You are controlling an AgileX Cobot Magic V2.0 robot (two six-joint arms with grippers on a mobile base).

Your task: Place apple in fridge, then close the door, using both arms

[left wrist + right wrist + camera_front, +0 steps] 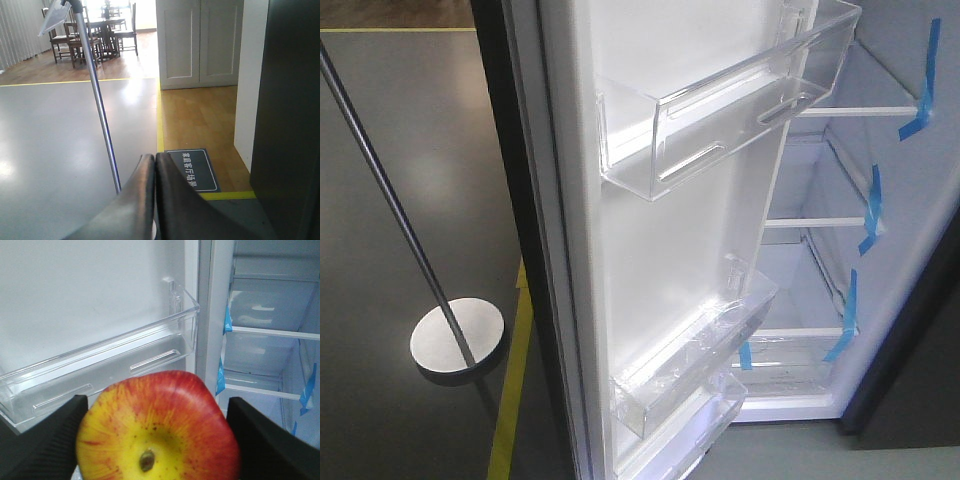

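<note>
Apple (157,425) sits clamped in your right gripper (159,440), left gripper (154,162) pinched empty; carry it into the fridge (260,355), frame right.

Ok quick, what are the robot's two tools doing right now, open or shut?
Left tool: shut, holding nothing.
Right tool: shut on the apple.
</note>
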